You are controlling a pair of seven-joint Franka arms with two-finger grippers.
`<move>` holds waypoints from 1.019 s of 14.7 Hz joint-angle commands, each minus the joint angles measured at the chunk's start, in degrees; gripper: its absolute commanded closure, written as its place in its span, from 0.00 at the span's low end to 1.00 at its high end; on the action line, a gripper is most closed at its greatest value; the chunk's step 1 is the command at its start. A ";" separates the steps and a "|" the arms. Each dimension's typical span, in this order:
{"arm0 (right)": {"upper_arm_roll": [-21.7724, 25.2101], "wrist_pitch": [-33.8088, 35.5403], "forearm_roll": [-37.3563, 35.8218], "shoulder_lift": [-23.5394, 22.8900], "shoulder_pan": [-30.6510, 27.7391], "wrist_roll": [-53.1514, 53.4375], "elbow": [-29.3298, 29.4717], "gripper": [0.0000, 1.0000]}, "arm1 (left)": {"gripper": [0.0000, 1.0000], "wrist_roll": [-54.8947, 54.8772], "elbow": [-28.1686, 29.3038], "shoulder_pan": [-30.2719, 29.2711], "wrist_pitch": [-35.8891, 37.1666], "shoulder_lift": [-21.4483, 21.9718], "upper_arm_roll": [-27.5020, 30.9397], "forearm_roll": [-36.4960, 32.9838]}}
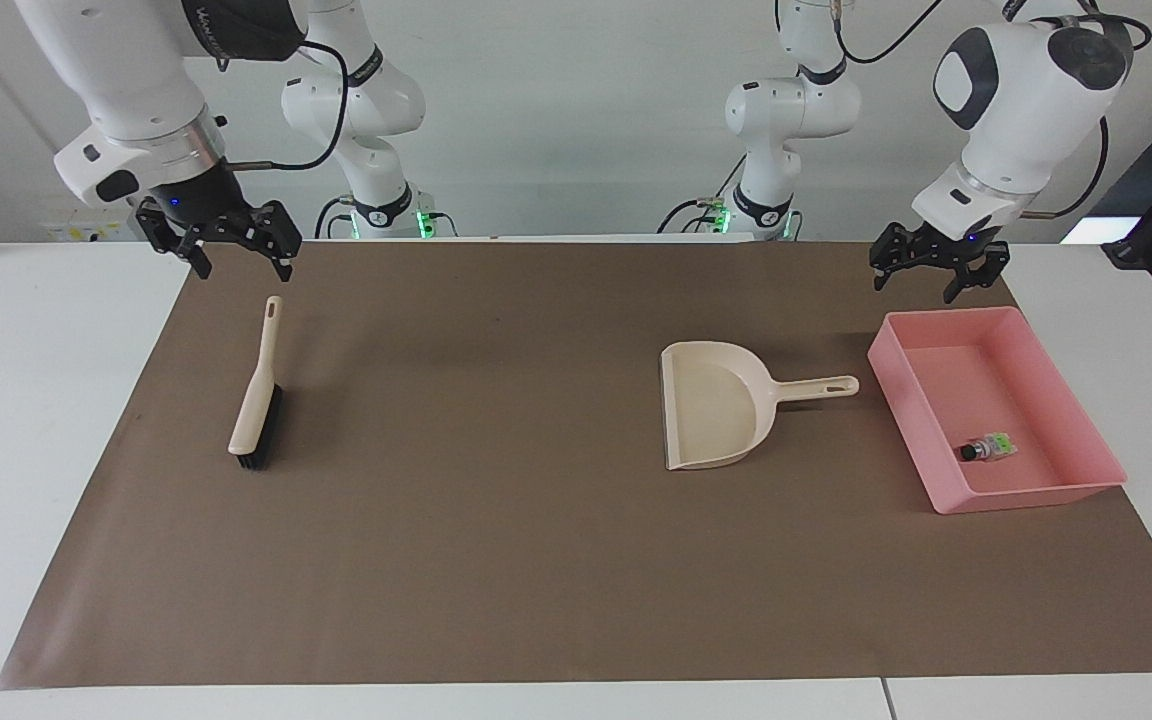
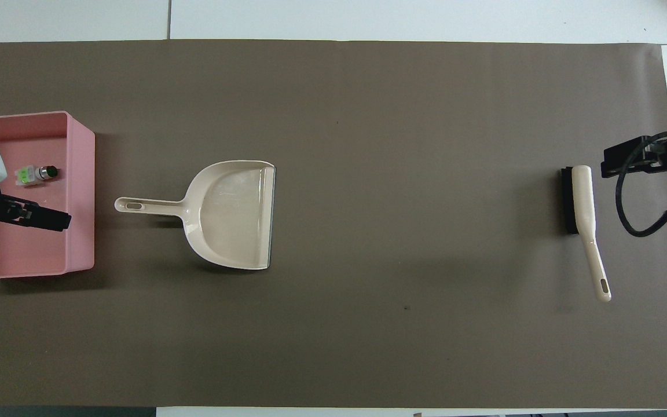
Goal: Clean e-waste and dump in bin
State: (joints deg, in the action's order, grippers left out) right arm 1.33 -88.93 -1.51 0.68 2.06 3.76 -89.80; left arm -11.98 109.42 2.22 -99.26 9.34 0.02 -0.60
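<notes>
Above the two ends of the brown mat [image 1: 536,560], both grippers hang in the air with fingers spread and nothing between them. The right gripper [image 1: 233,243] hovers high over the hand brush's end of the mat, and appears to be waiting. The left gripper [image 1: 939,268] hovers over the pink bin's end of the mat.

On the mat, the brush lies on its side, bristles facing sideways, toward the right arm's end. The beige dustpan [image 1: 716,405] lies upright on the mat with its pan empty and its handle pointing at the bin, near it but not touching.

Farthest out, the e-waste [image 1: 986,449] sits inside the bin, on its floor near the wall most distant from the robots: a tiny white piece with green patches and a dark cylinder touching it. The sweeping looks finished. Such parts are likely light, stiff and prone to roll, too small to pinch reliably; moving them again would suit brush and pan, gripped by their handles.
</notes>
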 commanded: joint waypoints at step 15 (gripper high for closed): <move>-0.02 -0.37 0.46 0.46 -0.04 -0.07 0.24 0.00 | 0.01 10.48 -23.20 0.68 17.08 -9.17 -0.64 1.74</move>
State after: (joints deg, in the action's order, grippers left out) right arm 1.33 -89.18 -1.51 0.73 2.06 3.76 -89.53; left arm -1.68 85.68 2.57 -83.17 -0.86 -0.43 2.66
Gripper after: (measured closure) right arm 0.000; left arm 0.009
